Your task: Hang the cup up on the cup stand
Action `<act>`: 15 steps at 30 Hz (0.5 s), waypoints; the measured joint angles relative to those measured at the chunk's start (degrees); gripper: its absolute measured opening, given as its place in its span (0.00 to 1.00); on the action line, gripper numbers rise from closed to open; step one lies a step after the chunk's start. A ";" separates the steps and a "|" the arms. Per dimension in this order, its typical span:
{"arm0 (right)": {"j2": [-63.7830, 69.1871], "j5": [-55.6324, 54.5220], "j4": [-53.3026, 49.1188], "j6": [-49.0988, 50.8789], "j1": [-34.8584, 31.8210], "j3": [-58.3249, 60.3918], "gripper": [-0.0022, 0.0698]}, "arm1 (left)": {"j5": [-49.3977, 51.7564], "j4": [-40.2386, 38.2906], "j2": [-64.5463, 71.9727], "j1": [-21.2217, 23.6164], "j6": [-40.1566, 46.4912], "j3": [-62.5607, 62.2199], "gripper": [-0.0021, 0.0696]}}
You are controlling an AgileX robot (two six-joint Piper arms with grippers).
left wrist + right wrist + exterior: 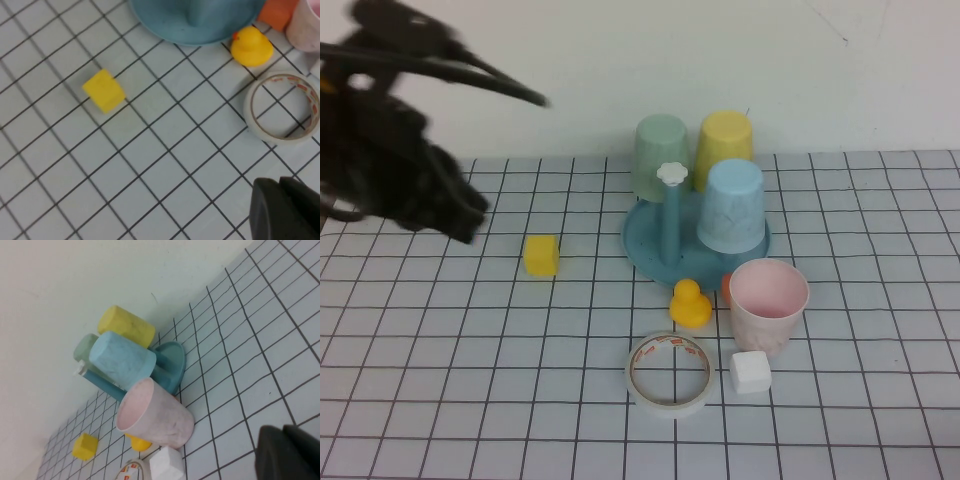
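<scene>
The pale pink cup (768, 300) stands upright, mouth up, on the grid table just in front of the teal cup stand (645, 250); it also shows in the right wrist view (160, 417) and at the edge of the left wrist view (307, 25). The stand has a peg with a white flower cap (672, 173) and carries mint green, yellow and light blue cups upside down. My left gripper (468, 222) is raised at the far left, shut and empty; its fingers (285, 210) show in the left wrist view. My right gripper (292, 452) is shut and empty, to the right of the cup, outside the high view.
A yellow cube (541, 254) lies left of the stand. A yellow duck (690, 303), a small orange object (726, 287), a tape roll (669, 373) and a white cube (750, 372) crowd round the pink cup. A white wall stands behind the table.
</scene>
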 joint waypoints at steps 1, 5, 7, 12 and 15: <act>0.00 0.10 0.00 0.00 0.00 0.00 0.03 | 0.29 1.91 1.42 -2.31 -1.09 -1.25 0.03; 0.00 0.90 0.00 -0.10 0.00 0.00 0.03 | 1.33 10.25 7.87 -13.18 -7.23 -6.47 0.03; 0.00 1.29 0.00 -0.10 0.00 0.00 0.03 | 1.86 12.63 10.93 -16.58 -9.28 -8.31 0.03; 0.00 1.52 0.00 -0.10 0.00 0.00 0.03 | 3.02 14.38 18.94 -23.23 -14.19 -13.13 0.03; 0.00 2.02 0.15 -0.10 0.00 0.00 0.03 | 4.09 15.00 23.63 -25.69 -14.96 -16.88 0.03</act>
